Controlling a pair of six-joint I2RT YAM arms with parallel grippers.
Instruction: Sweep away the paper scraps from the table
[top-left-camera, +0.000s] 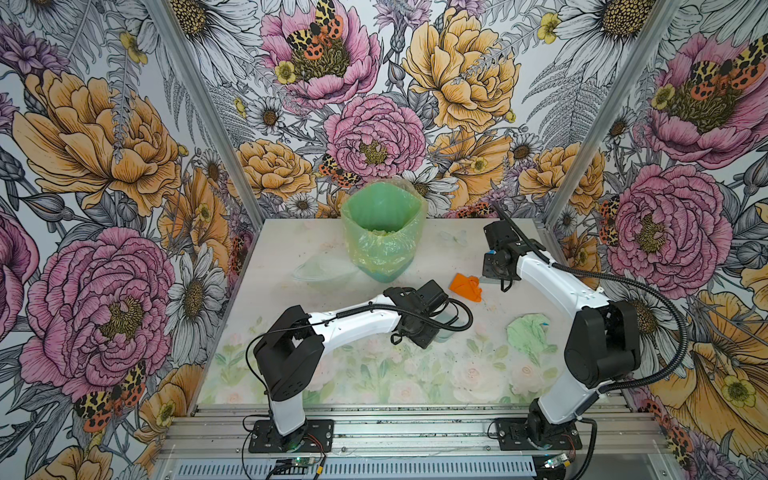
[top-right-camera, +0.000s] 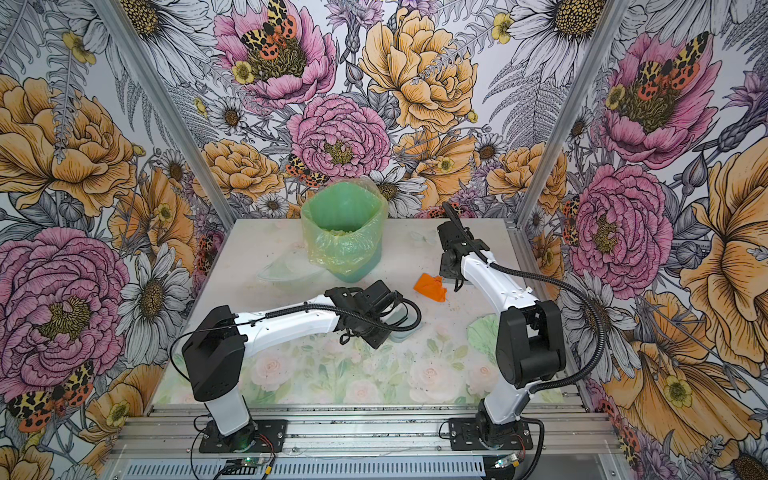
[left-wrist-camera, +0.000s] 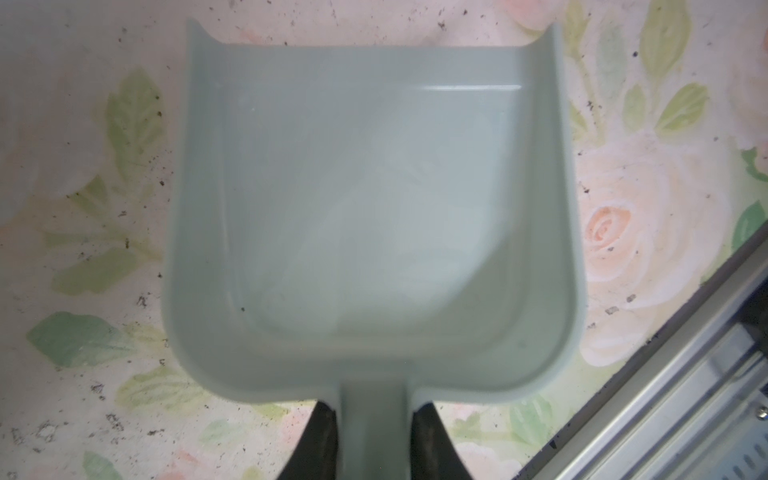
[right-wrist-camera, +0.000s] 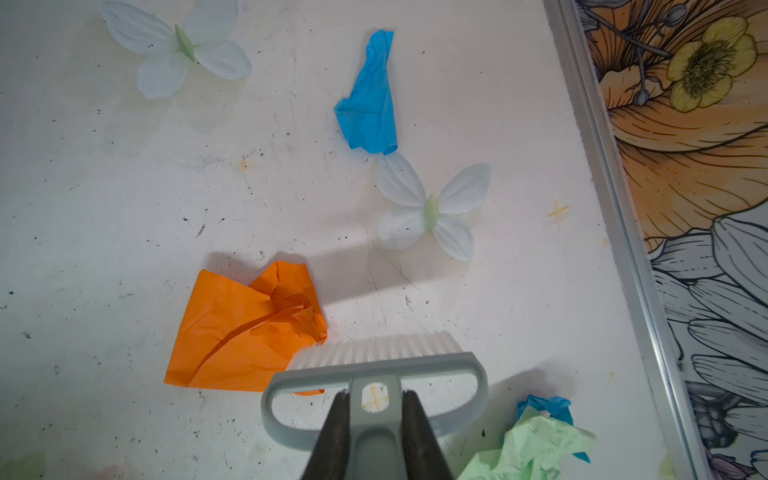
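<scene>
My left gripper (left-wrist-camera: 376, 409) is shut on the handle of the grey-blue dustpan (left-wrist-camera: 374, 199). The pan is empty and is held above the table (left-wrist-camera: 83, 208) at mid-table (top-left-camera: 446, 328). My right gripper (right-wrist-camera: 376, 395) is shut on the handle of the brush (right-wrist-camera: 374, 361), at the back right. The white bristles are in the air near an orange paper scrap (right-wrist-camera: 249, 328), which shows in both top views (top-left-camera: 467, 286) (top-right-camera: 431, 286). A blue scrap (right-wrist-camera: 370, 99) lies beyond the brush. A pale green scrap (top-left-camera: 528, 332) lies nearer the right arm's elbow, with a blue piece (right-wrist-camera: 548, 405) tucked against it.
The green bag-lined bin (top-left-camera: 384, 232) stands at the back centre of the table (top-left-camera: 291, 249). The aluminium frame rail (right-wrist-camera: 623, 249) and the flowered wall run close along the right of the brush. The table's front rail (left-wrist-camera: 665, 353) lies near the dustpan.
</scene>
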